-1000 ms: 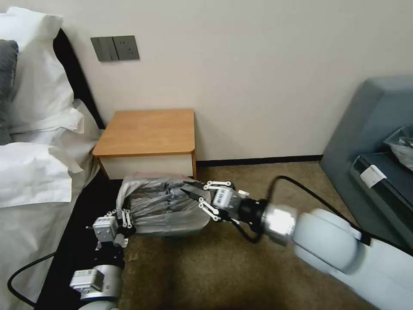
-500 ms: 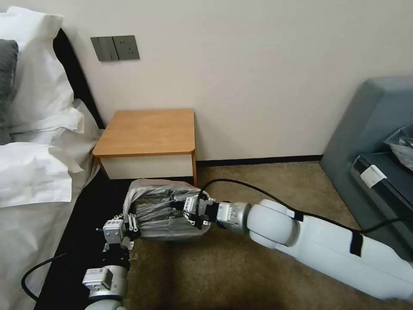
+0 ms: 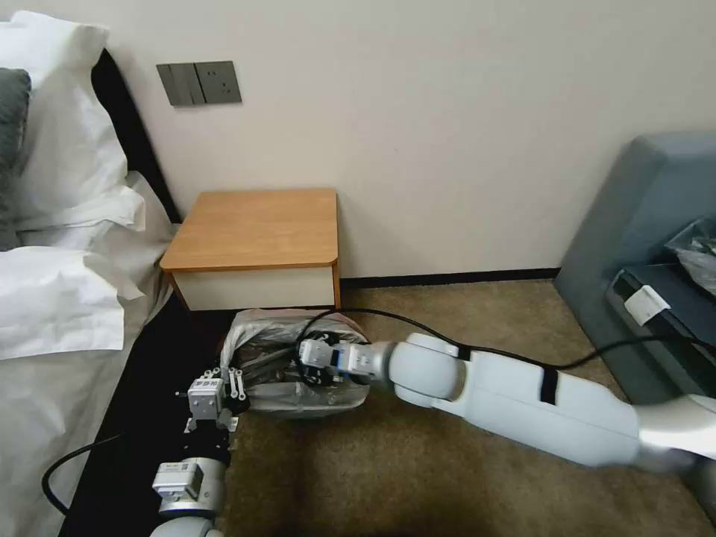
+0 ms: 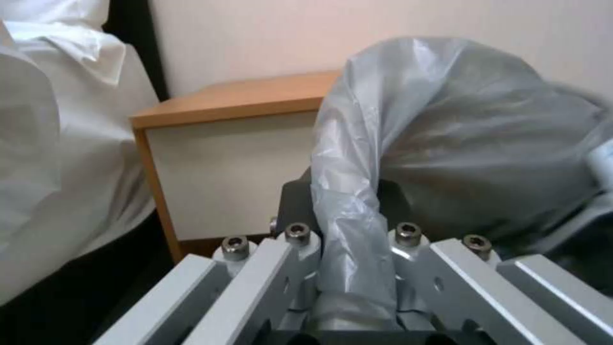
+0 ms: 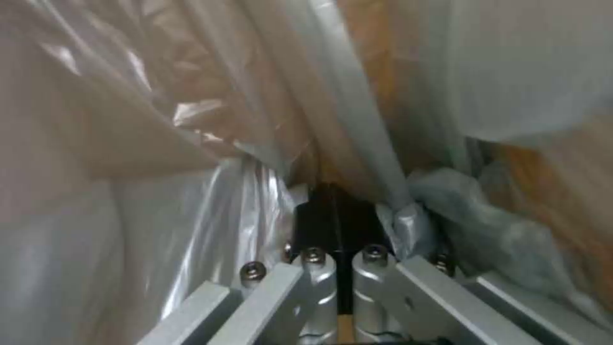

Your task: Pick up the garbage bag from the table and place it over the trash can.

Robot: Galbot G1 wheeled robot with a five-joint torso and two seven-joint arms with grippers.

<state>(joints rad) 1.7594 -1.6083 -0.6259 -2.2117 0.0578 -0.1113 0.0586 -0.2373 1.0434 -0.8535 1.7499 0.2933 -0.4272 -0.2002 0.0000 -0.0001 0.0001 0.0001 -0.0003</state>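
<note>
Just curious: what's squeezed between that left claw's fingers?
In the left wrist view, a bunched fold of the garbage bag sits clamped in the left gripper.

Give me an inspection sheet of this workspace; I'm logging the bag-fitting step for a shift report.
Surface: table, its wooden top bare; brown carpet in front.
Job's things: garbage bag draped over the trash can, which stands on the carpet before the table.
Clutter: nothing seen.
Grippers: left gripper shut on a bunched fold of the bag at the can's left edge; right gripper reaches into the bag's opening, fingers together, plastic all round.
Cables: black cable looping along the right arm; another by the left arm.
Surroundings: bed with white bedding on the left, wall sockets, grey sofa on the right.
</note>
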